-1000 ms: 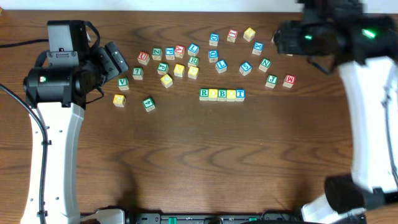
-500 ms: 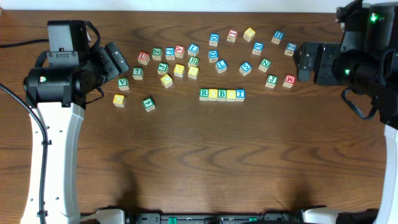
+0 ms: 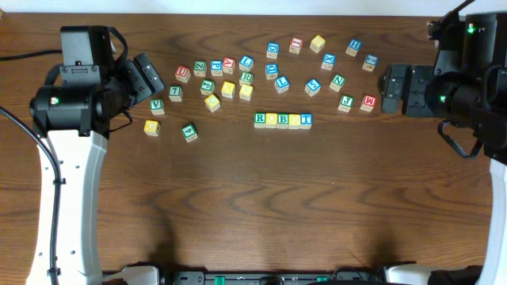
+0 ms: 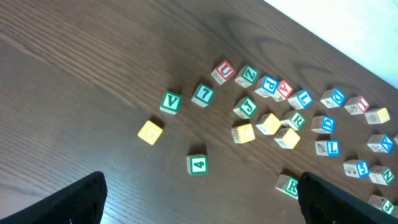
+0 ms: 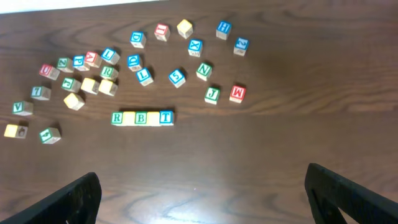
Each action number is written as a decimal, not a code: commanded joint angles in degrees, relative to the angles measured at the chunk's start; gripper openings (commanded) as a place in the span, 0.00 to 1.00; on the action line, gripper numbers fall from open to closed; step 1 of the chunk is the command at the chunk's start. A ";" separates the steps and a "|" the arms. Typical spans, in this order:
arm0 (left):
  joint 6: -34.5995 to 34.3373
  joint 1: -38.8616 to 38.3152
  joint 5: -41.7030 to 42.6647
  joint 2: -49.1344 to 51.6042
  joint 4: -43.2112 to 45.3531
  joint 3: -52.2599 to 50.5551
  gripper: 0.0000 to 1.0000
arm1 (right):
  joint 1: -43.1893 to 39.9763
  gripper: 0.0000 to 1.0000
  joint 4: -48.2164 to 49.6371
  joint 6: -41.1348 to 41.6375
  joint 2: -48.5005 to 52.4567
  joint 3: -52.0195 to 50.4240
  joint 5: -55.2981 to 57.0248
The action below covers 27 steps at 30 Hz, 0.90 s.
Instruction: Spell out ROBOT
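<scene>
A row of letter blocks [image 3: 283, 119] sits mid-table, reading R, a yellow block, B, a yellow block, T; it also shows in the right wrist view [image 5: 142, 117]. Loose letter blocks [image 3: 245, 75] lie scattered behind it. My left gripper [image 4: 199, 199] is open and empty, high above the table's left side near the green 4 block [image 4: 197, 164]. My right gripper [image 5: 202, 193] is open and empty, raised over bare wood at the right, away from the row. In the overhead view the left gripper [image 3: 146, 75] and right gripper [image 3: 390, 89] hold nothing.
A green V block [image 3: 157, 106], a yellow block [image 3: 151, 127] and the green 4 block [image 3: 188, 132] lie apart at the left. A green J [image 3: 345, 101] and red M [image 3: 367, 102] lie at the right. The wooden table [image 3: 261, 206] spreads in front.
My right arm has swung from the back of the table to the right side and is still moving, uncovering two blue blocks at the back right. The left arm and the blocks have not moved.
</scene>
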 commanded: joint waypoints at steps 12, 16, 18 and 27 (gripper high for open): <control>0.57 0.13 -0.55 0.07 -0.22 0.28 0.97 | -0.72 0.99 20.48 -11.43 -0.79 -8.79 -1.25; 0.57 0.13 -0.55 0.07 -0.22 0.28 0.97 | -1.20 0.99 29.97 -13.81 -2.38 -16.15 -1.49; 0.57 0.13 -0.55 0.07 -0.22 0.28 0.97 | -1.27 0.99 33.77 -13.99 -3.91 -20.41 -1.46; 0.57 0.13 -0.55 0.07 -0.22 0.28 0.97 | -4.85 0.99 49.22 -13.97 -16.41 -45.62 -1.49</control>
